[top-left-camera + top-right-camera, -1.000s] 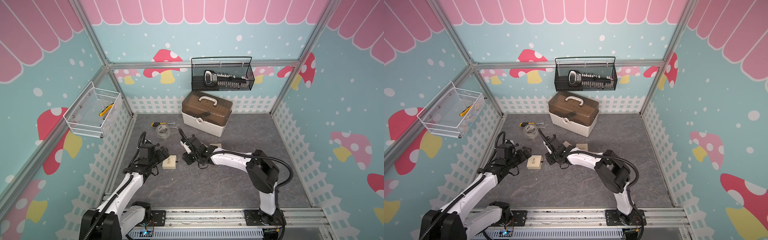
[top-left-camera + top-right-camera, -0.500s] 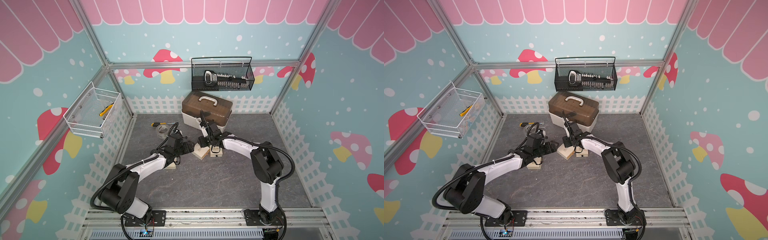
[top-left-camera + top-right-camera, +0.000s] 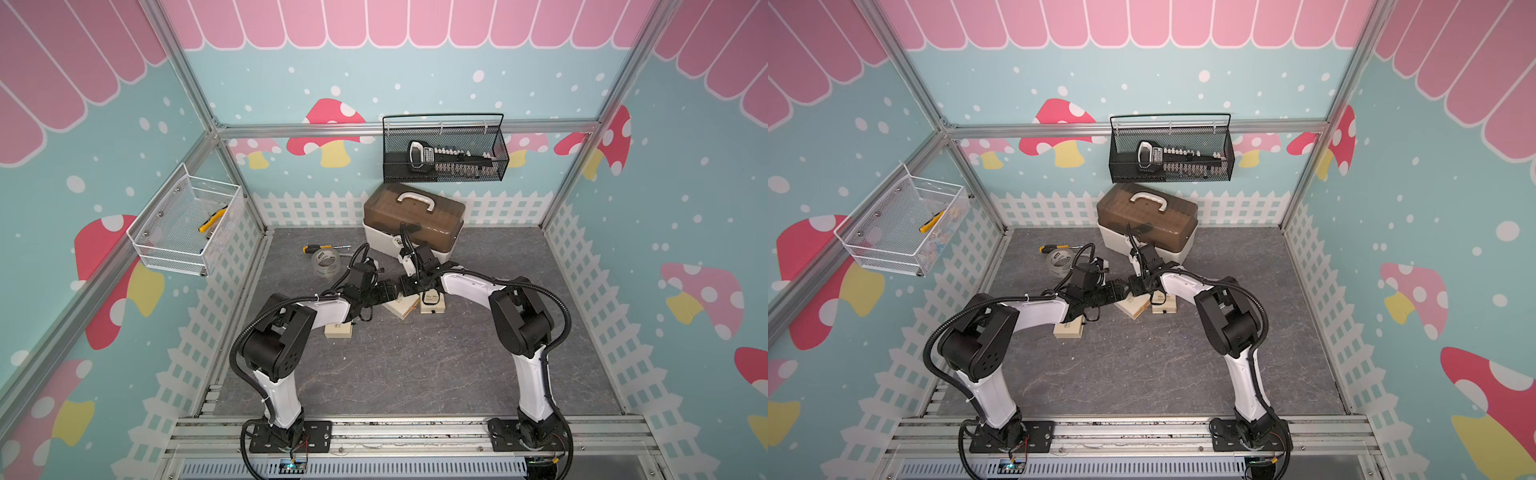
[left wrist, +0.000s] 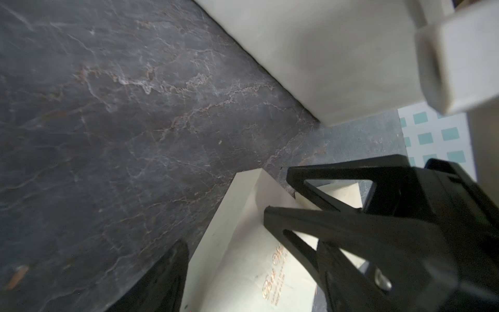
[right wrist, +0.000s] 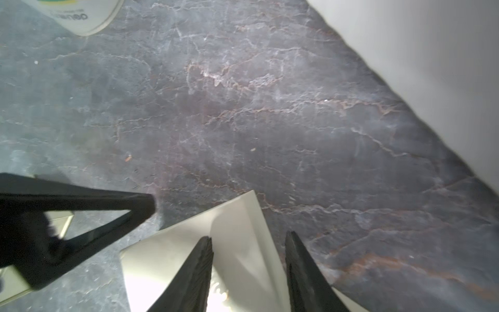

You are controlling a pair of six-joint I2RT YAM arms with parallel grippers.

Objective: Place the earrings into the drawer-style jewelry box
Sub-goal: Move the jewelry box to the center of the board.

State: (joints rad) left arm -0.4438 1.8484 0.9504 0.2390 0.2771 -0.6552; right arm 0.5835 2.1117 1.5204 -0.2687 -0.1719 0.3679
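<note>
Clock bearings are read in the top views, with 12 at the back wall.

**State.** Both arms meet mid-mat over the jewelry box (image 3: 401, 307). It lies skewed, and the end under the grippers looks raised, though I cannot be sure.
- The left gripper (image 4: 251, 243) has its jaws wide astride the box's lettered face. I cannot tell whether they press on it.
- The right gripper (image 5: 249, 235) has a box corner between its jaws. One finger lies over the face and the other sits just off the edge. I cannot tell if it has a grip either.
- I cannot find the earrings in any view. A pale fleck (image 4: 220, 141) on the mat (image 3: 415, 374) is too small to call.

**Step, my reading.** I take this as steadying the sleeve and drawing the drawer out.
- One gripper should hold the sleeve by its side walls, lightly, so the drawer is not pinched.
- The other should pull straight along the box's length.
- The box should stay low and level, and the corner hold should be traded for a flat wall before any pull.

**Edges and room.**
- The two grippers' fingers are very near each other over the box, so I would move only one arm at a time.
- The toolbox (image 3: 413, 216) wall is close at 12.
- A second cream box (image 3: 433, 306) sits just beside at 3.
- A third cream box (image 3: 338, 331) sits at 8, partly under the left arm.
- The tape roll (image 3: 326, 264) is at 10.
- From 4 round to 7 the mat is bare, so that is where the drawer should travel.
</note>
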